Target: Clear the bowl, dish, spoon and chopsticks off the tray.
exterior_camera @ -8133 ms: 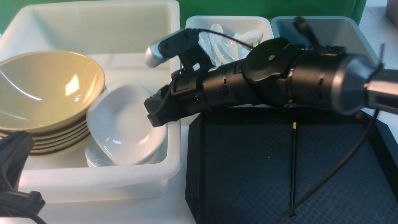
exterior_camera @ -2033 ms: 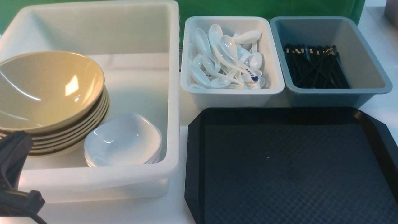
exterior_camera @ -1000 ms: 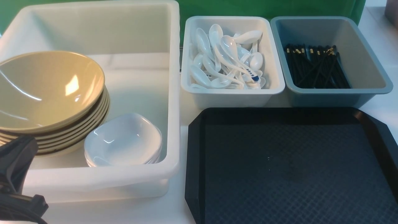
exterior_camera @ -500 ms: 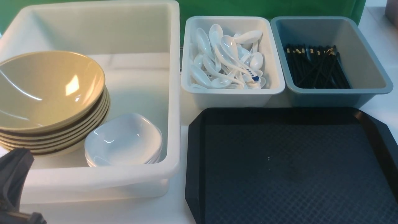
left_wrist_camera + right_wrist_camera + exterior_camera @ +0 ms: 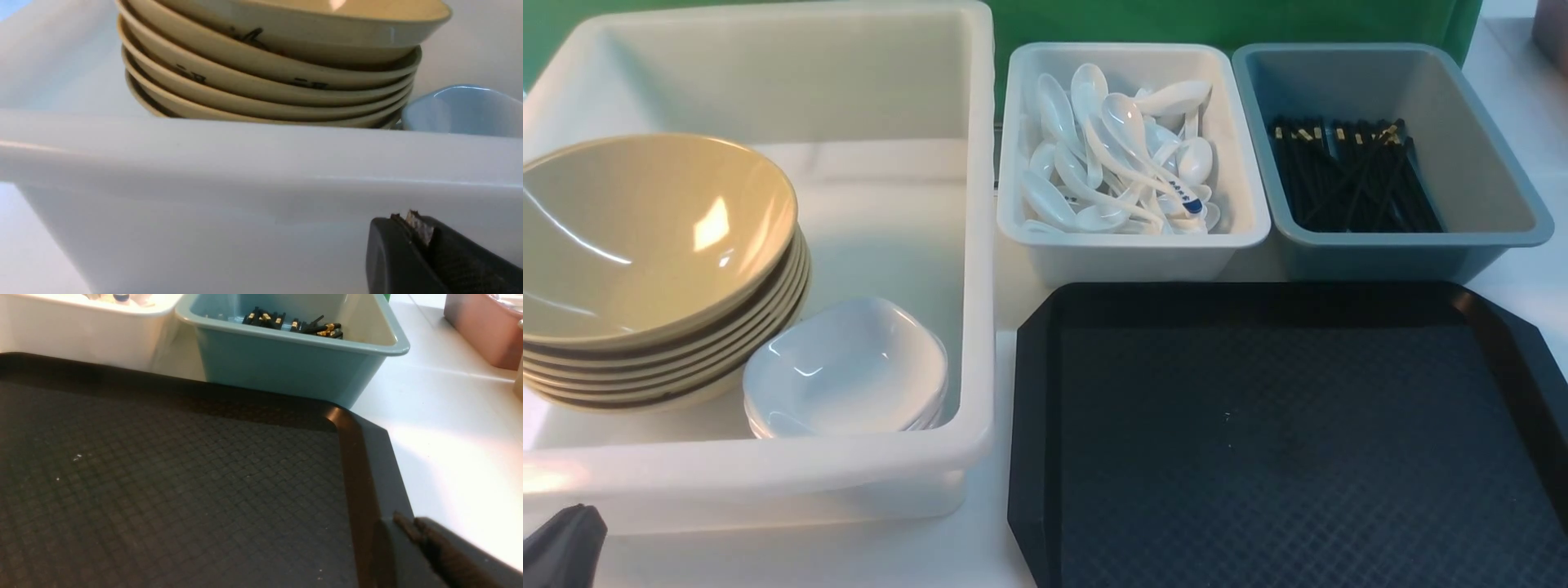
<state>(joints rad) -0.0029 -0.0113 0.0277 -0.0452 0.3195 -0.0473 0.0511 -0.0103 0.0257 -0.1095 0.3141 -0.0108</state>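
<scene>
Black diamond-textured tray (image 5: pixel 1282 441) lies bare on a white worktop (image 5: pixel 449 416), with tubs beyond and beside it.

Khaki-yellow bowl (image 5: pixel 645 237) tops a stack in the large white tub (image 5: pixel 768 482) to the tray's left, white dishes (image 5: pixel 845 380) just beside it. Beyond the tray, white spoons (image 5: pixel 1119 163) fill a small white tub (image 5: pixel 1131 249); black chopsticks (image 5: pixel 1352 175) lie in the grey-blue tub (image 5: pixel 1380 253). Left end effector (image 5: pixel 421 241) is closed, empty, outside the large tub's wall. Right end effector (image 5: pixel 412 531) sits at the tray's edge; it is nearly closed.
</scene>
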